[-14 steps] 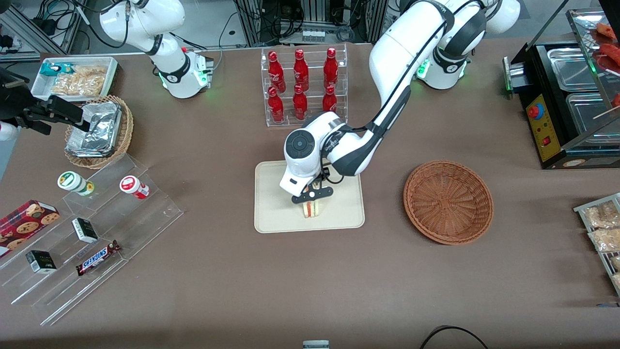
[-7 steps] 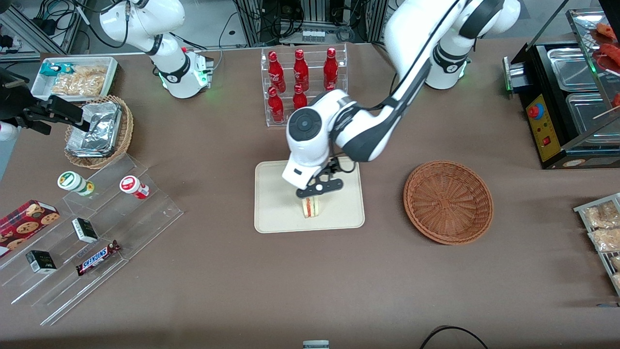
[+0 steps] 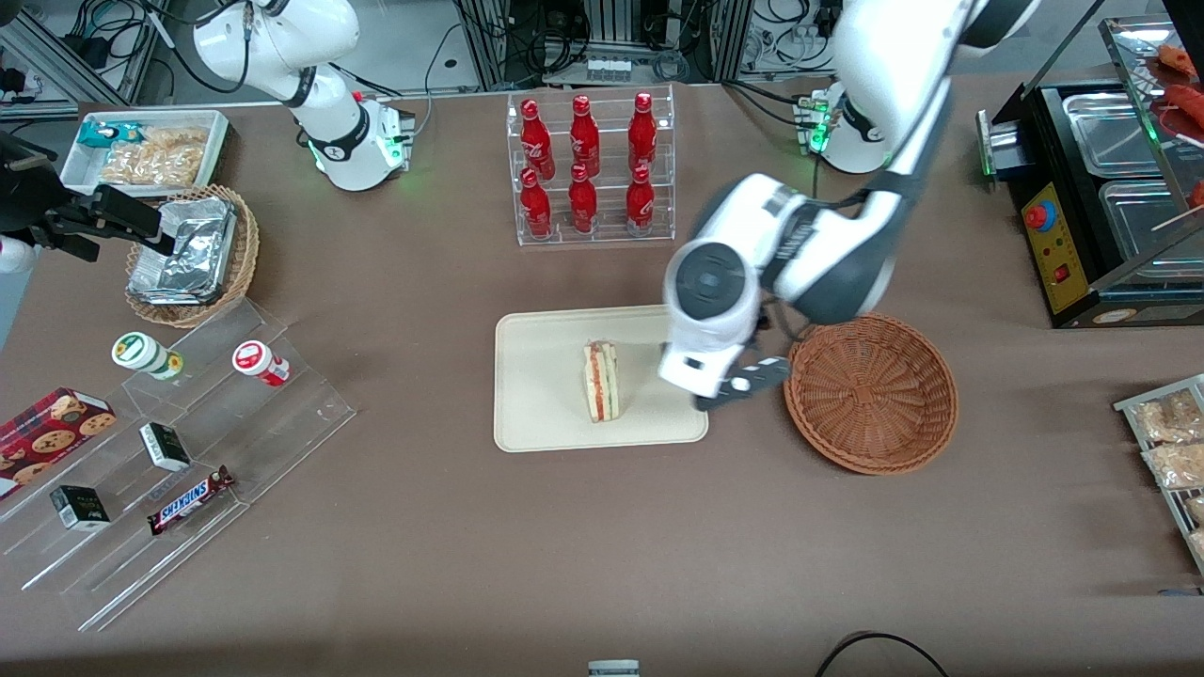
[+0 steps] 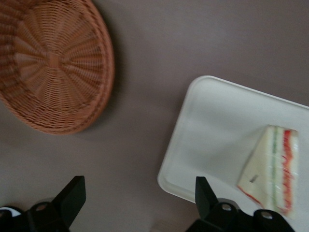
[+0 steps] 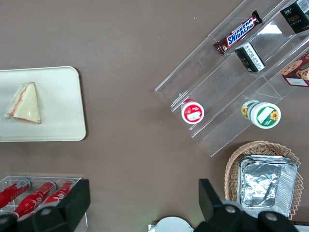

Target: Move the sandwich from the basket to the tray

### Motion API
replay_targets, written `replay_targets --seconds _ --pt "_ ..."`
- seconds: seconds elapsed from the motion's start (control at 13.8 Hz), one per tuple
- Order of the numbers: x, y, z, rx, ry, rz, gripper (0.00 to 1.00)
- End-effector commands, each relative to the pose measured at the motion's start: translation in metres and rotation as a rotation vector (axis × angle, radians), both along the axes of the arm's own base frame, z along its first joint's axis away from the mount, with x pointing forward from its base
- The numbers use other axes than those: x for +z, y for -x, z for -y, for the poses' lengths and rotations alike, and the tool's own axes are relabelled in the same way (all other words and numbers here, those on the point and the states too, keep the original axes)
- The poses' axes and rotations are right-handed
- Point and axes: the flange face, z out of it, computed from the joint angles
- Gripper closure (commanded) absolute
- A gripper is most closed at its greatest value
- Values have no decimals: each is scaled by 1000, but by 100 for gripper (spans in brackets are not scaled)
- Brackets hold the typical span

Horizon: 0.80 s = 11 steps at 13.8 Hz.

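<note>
Brown cloth covers the bench. One sandwich lies on the cream tray, its red and green filling edge showing. One empty reddish-brown wicker basket sits beside the tray, toward the working arm's end. Above the gap between them hangs the hand, fingers spread wide, holding nothing. Six red bottles stand in a clear rack, farther from the front camera than the tray.
</note>
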Motion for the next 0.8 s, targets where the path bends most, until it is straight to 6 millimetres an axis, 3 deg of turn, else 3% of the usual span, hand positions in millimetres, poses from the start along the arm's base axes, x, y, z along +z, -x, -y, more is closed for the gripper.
replay_targets --seconds 0.0,0.29,0.44,0.73 --pt "20 0 -61 -40 -12 -31 0" --pt "40 4 -138 -94 6 -59 0" --pt "55 15 -164 -142 20 -63 0" --pt "107 37 -219 -225 101 -97 0"
